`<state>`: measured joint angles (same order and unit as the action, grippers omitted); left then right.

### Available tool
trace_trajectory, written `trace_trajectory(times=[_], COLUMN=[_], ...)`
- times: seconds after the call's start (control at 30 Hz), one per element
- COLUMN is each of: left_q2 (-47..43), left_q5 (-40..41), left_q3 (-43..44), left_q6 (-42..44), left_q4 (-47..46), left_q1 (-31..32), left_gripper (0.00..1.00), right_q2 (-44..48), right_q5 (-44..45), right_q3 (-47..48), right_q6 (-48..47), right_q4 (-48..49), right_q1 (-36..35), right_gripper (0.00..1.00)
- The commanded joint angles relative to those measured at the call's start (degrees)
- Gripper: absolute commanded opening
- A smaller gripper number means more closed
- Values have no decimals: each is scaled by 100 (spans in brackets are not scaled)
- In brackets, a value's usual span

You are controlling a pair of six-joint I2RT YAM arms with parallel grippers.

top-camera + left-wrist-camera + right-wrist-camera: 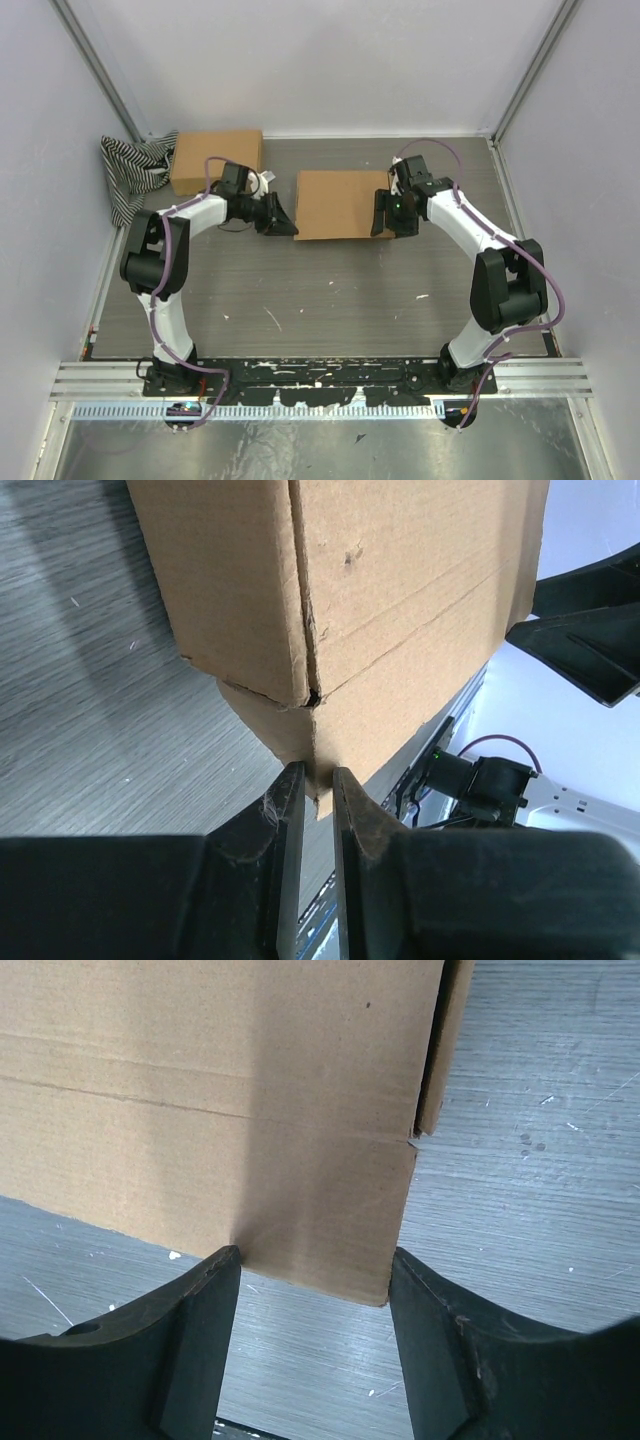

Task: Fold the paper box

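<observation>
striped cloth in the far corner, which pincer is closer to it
Left. The left pincer is right of the striped cloth, pinching the flat cardboard box's left edge; the right pincer is farther, at that box's right edge.

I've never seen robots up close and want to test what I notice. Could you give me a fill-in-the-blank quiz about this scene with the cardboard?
The left gripper is ___ on a corner of the flat brown cardboard box. The right gripper has its jaws ___, one on each side of that box's flap. A second brown cardboard box sits at the back beside a black-and-white ___ cloth.
Missing words: shut; open; striped.
</observation>
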<state>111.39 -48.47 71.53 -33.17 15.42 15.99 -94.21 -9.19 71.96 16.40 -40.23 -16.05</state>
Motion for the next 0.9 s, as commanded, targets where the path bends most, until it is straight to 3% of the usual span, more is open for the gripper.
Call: trace_trajectory(times=[0.0, 0.4, 0.87], left_q2=[74, 262, 265], left_q5=[-252, 227, 1], left_q3=[-65, 53, 30], left_q6=[-74, 134, -122], left_q4=[-204, 21, -299], left_q1=[32, -13, -1], left_gripper=[23, 27, 26], right_q2=[124, -173, -143], right_q5=[-334, 217, 586], right_q3=[145, -266, -395], right_q6=[-68, -89, -93], right_q4=[301, 730, 928], right_q1=[-90, -81, -73], right_gripper=[65, 65, 65])
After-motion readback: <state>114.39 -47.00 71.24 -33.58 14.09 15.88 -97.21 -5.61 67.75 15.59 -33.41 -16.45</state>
